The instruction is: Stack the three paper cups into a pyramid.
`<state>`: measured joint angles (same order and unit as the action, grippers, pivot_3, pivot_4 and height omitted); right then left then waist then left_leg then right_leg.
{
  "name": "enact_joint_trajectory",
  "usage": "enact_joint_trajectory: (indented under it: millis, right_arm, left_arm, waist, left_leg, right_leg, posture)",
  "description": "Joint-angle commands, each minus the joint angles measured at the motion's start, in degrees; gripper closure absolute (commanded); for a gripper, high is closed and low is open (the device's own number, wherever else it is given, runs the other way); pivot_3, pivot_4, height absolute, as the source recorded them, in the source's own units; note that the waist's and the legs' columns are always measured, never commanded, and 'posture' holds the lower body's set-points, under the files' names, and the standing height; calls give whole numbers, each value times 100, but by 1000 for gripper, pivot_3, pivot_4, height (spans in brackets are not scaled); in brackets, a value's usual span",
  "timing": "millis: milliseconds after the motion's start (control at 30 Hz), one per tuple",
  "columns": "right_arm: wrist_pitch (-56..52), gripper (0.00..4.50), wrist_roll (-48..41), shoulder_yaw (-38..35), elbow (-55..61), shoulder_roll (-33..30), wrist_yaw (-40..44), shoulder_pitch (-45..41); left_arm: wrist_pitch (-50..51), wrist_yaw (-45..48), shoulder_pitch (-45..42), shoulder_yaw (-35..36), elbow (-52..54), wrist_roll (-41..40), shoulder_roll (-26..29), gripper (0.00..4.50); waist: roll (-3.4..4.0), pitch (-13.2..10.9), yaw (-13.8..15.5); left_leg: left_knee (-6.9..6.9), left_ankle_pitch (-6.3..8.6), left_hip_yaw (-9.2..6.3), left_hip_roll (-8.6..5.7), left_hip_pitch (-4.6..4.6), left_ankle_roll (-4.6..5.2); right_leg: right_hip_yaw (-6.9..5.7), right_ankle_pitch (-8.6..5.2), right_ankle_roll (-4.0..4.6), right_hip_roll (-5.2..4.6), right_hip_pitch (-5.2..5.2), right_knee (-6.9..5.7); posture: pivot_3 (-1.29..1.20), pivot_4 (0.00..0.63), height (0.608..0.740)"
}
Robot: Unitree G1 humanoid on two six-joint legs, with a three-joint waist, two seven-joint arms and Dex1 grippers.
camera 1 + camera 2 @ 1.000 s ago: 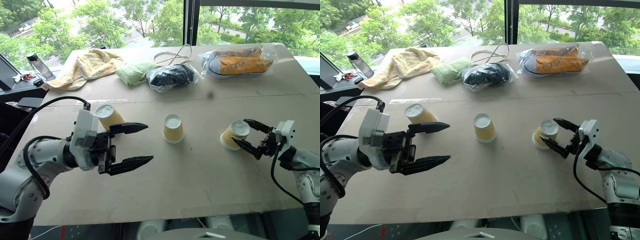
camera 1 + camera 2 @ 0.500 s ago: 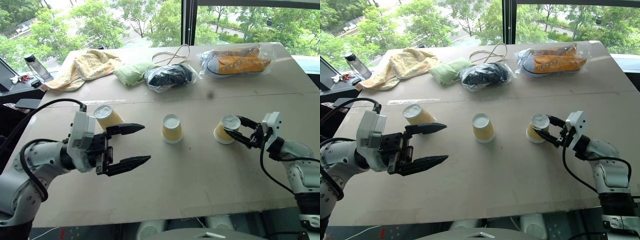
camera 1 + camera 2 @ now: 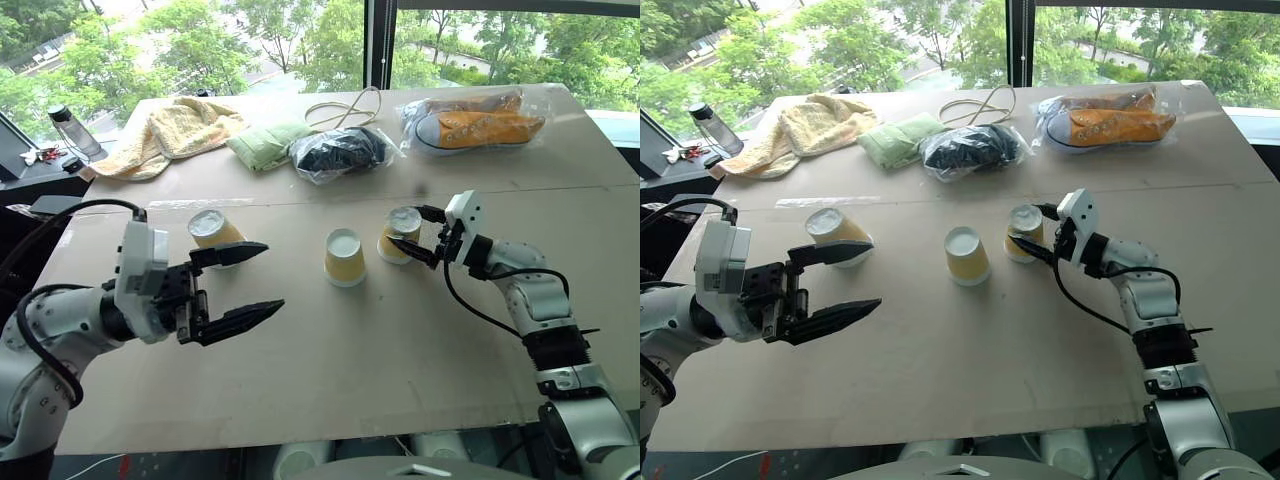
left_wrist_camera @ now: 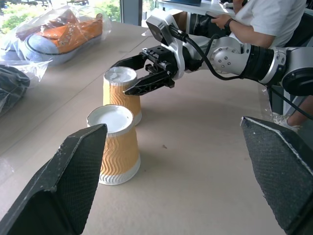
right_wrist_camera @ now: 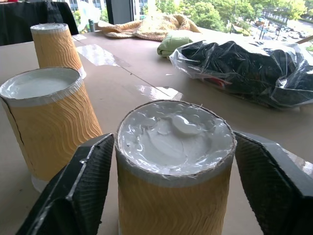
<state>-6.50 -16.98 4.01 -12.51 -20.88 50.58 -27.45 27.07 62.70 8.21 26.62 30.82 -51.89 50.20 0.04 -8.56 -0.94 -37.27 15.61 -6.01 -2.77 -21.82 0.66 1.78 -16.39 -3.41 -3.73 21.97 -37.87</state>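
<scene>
3 small tapered yellow-tan paper cups w/ white bases stand upside-down in a row on the beige board table point(image 3: 400, 350): left cup point(image 3: 215, 235), middle cup point(image 3: 345, 258), right cup point(image 3: 400, 232) just beside the middle one, not touching. R gripper point(image 3: 403, 225) straddles the right cup near its top, black fingers point(image 5: 83, 181) spread either side; can't tell if pads touch it. L gripper point(image 3: 272, 276) hangs wide apart & empty, upper finger just in front of the left cup.
</scene>
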Motion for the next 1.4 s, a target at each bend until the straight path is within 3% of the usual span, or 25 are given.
enact_joint_trajectory:
  millis: [33, 267, 500, 1133, 1233, 1300, 1400]
  right_arm:
    - [37, 83, -225, -240, 338, -1, 11, -114]
    - [-457, 83, -541, -290, 1397, -68, -79, -195]
    - [-1867, 83, -689, 524, 2573, 129, -317, -201]
    - [-2018, 83, 194, 1489, 2013, 680, -764, -124]
    - [-2030, 893, 170, 1471, 2052, 753, -787, -91]
    - [-2031, 1900, 155, 1434, 2075, 797, -809, -82]
    - [-2002, 2289, 124, 1382, 2120, 837, -813, -86]
  left_arm:
    - [-100, -13, 84, 253, 100, 10, -47, 0]
    - [-175, 7, 195, 300, -13, 96, -138, 0]
    - [-225, 86, 109, 246, -203, 126, -165, 0]
    - [-220, 44, 287, 431, -165, 129, -219, 0]
    - [-201, 44, 334, 438, -117, 111, -215, 0]
    - [-191, 54, 348, 439, -110, 109, -197, 0]
    - [-196, 92, 346, 437, -128, 132, -157, 0]
  waist:
    - [0, 0, -1]
    - [1, -1, -3]
    - [1, -1, -6]
    - [-8, -6, -19]
    - [-8, -6, -21]
    - [-8, -6, -20]
    - [-8, -6, -21]
  left_leg:
    - [0, 0, 0, 0, -1, 0]
    - [5, 0, 0, 1, -5, 0]
    - [9, 1, -1, 6, -4, 2]
    - [11, -3, 0, 0, -10, -7]
    - [11, -3, -1, 1, -9, -6]
    - [12, -3, -1, 1, -9, -6]
    - [13, -3, -1, 1, -9, -6]
  right_leg:
    - [1, 0, 0, 0, 2, -1]
    - [7, 0, 0, 0, 10, -1]
    - [7, 0, 0, 3, 12, -3]
    - [9, 0, 0, -1, 27, -4]
    - [9, 0, 0, -1, 27, -6]
    - [8, 0, 0, 0, 27, -6]
    - [8, 0, 0, 0, 27, -5]
  posture:
    - [0, 150, 740]
    - [0, 150, 740]
    - [0, 150, 740]
    - [0, 150, 740]
    - [0, 150, 740]
    - [0, 150, 740]
    - [0, 150, 740]
